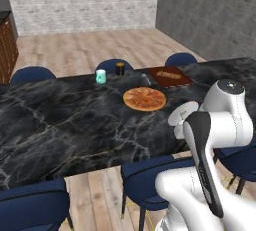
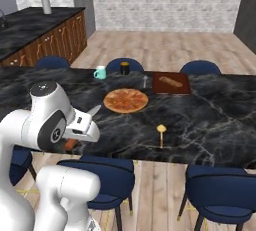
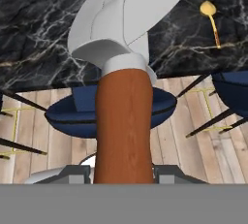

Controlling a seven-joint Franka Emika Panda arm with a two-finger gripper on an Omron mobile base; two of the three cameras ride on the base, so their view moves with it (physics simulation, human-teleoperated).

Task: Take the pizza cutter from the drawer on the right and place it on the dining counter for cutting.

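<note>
black white-veined dining counter [image 1: 60, 125], brown-handled, seemingly silver-bladed pizza cutter [image 3: 123, 121]

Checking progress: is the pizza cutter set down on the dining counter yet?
No. The pizza cutter is held in the gripper, above a chair at the dining counter's edge.

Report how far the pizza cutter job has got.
Done: the pizza cutter is out of the drawer, its brown handle clamped in the claw. In hand: carrying it, wheel blade reaching over the near edge of the dining counter. Left: set it down there, near the pizza.
</note>
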